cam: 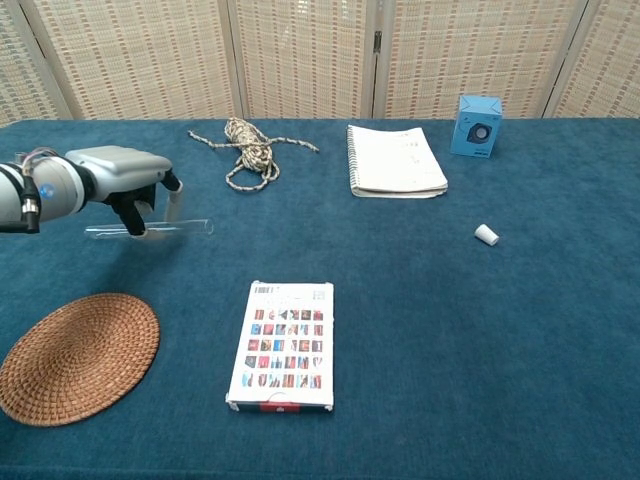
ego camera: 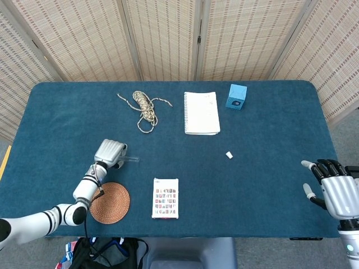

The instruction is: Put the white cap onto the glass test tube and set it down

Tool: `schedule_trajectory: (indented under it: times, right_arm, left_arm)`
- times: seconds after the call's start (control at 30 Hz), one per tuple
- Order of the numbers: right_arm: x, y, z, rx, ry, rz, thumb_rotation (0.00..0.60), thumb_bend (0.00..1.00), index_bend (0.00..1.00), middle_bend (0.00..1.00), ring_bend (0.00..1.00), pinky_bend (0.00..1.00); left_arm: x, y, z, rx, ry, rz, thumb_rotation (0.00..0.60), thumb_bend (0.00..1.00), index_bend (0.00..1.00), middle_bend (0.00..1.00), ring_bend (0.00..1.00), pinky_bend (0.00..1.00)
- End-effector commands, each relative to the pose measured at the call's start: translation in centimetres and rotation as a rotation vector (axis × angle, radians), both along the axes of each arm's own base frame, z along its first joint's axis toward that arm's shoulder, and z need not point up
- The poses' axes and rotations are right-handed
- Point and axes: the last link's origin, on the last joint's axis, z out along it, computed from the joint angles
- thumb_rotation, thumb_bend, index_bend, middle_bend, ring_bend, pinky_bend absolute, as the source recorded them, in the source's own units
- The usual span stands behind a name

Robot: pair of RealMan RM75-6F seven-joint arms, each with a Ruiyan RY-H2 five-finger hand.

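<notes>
My left hand [cam: 115, 180] [ego camera: 110, 152] grips the clear glass test tube [cam: 185, 228] and holds it level, just above the blue cloth at the left. One end of the test tube [ego camera: 132, 159] pokes out to the right of the hand. The small white cap [cam: 486, 235] [ego camera: 229, 154] lies on its side on the cloth, far to the right of the tube. My right hand [ego camera: 331, 188] hangs past the table's right front corner with its fingers spread and nothing in it.
A woven round mat [cam: 72, 355] lies at the front left, with a printed card [cam: 282, 345] beside it. A coil of rope [cam: 248, 150], a white notebook [cam: 393, 160] and a blue cube [cam: 477, 125] stand along the back of the table [ego camera: 269, 123].
</notes>
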Motion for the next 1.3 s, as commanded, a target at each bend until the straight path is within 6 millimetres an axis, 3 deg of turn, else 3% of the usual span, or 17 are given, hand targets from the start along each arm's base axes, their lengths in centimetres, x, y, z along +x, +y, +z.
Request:
schedule_trajectory:
  times: [0.03, 0.13, 0.3, 0.4, 0.5, 0.77, 1.03, 1.3]
  right_arm:
    - [1.3, -1.4, -0.1, 0.012, 0.027, 0.030, 0.600, 0.48, 0.26, 0.41, 0.34, 0.39]
    - [2.5, -3.0, -0.5, 0.047, 0.040, 0.045, 0.600, 0.52, 0.26, 0.48, 0.47, 0.54]
    - [4.3, -6.0, -2.4, 0.156, 0.034, 0.046, 0.600, 0.61, 0.26, 0.76, 0.79, 0.85]
    - [4.8, -7.4, -3.7, 0.236, 0.019, 0.015, 0.600, 0.67, 0.26, 0.88, 0.90, 0.94]
    - [5.5, -9.3, -5.4, 0.309, 0.024, -0.002, 0.600, 0.73, 0.26, 0.94, 0.96, 0.98]
    - [6.4, -13.4, -8.9, 0.427, 0.034, -0.056, 0.600, 0.89, 0.26, 1.00, 1.00, 1.00]
    - [7.1, -16.8, -12.7, 0.504, 0.049, -0.100, 0.600, 0.91, 0.26, 1.00, 1.00, 1.00]
    - [7.5, -18.8, -15.9, 0.575, 0.071, -0.136, 0.600, 0.91, 0.26, 1.00, 1.00, 1.00]
  left_arm:
    - [0.6, -1.0, 1.4, 0.014, -0.061, -0.050, 0.600, 0.40, 0.60, 0.99, 0.94, 1.00]
    - [1.4, -1.7, 2.1, 0.016, -0.092, -0.084, 0.600, 0.40, 0.60, 0.99, 0.94, 1.00]
    - [2.5, -3.0, 2.9, 0.012, -0.111, -0.139, 0.600, 0.40, 0.60, 0.99, 0.94, 1.00]
    - [2.9, -3.5, 3.2, 0.004, -0.113, -0.155, 0.600, 0.40, 0.60, 0.99, 0.94, 1.00]
    - [3.5, -4.0, 3.5, 0.002, -0.116, -0.168, 0.600, 0.40, 0.60, 0.99, 0.94, 1.00]
    - [4.2, -4.7, 4.3, 0.005, -0.127, -0.181, 0.600, 0.40, 0.59, 0.99, 0.94, 1.00]
    - [4.3, -5.2, 4.4, 0.001, -0.123, -0.178, 0.600, 0.40, 0.59, 0.99, 0.94, 1.00]
    - [4.4, -5.4, 4.1, -0.003, -0.110, -0.193, 0.600, 0.40, 0.60, 0.99, 0.94, 1.00]
